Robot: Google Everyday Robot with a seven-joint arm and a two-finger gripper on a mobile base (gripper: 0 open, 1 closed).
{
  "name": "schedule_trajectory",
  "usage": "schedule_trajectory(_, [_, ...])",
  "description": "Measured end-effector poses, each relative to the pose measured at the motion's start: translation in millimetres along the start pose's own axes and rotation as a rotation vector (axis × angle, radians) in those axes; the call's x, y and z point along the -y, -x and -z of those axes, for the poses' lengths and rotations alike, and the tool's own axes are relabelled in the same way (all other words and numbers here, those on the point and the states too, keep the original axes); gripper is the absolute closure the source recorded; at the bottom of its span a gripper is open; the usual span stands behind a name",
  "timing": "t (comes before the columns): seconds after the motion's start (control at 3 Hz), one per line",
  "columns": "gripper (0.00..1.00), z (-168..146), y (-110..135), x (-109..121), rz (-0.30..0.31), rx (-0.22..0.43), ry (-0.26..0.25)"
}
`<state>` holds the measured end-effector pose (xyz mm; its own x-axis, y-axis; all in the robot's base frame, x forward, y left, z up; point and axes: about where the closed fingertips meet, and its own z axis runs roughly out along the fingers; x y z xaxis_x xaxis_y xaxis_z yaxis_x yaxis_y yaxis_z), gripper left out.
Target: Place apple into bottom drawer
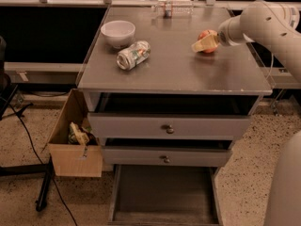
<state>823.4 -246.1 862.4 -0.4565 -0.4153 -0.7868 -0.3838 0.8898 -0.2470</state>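
Note:
The apple point(207, 35), small and red-orange, sits on the grey cabinet top point(174, 69) at the right rear. My gripper point(203, 43) is right at the apple on the end of the white arm point(263, 25), which reaches in from the right; its yellowish tip covers the apple's lower front-left side. The bottom drawer point(164, 192) is pulled open below the front of the cabinet, and its dark tray holds nothing.
A white bowl point(118, 33) and a crushed silver can point(133, 55) lie on the left of the top. Two upper drawers with round knobs point(168, 129) are slightly open. A cardboard box point(75, 135) stands on the floor at the left.

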Motion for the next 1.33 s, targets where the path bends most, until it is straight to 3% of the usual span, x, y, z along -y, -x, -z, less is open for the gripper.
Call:
schedule_trajectory(0.67, [0.00, -7.0, -1.0, -19.3, -0.013, -0.001, 0.070])
schedule_trajectory(1.33, [0.50, -7.2, -1.0, -19.5, -0.013, -0.001, 0.071])
